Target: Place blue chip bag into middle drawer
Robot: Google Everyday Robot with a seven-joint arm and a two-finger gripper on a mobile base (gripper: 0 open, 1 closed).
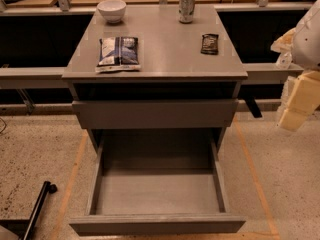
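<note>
The blue chip bag (118, 53) lies flat on the grey cabinet top, near its front left corner. The middle drawer (157, 223) is pulled far out below, and its floor is bare. My arm comes in at the right edge of the view. The cream-coloured gripper (296, 109) hangs beside the cabinet's right side, well away from the bag and above the floor to the right of the drawer. Nothing shows in the gripper.
A white bowl (111, 10) stands at the back left of the cabinet top (165, 39). A silver can (186, 6) stands at the back right and a small dark packet (209, 43) lies at the right. Another grey drawer front (155, 114) sits shut above the open drawer. A black pole (37, 206) lies on the floor at the lower left.
</note>
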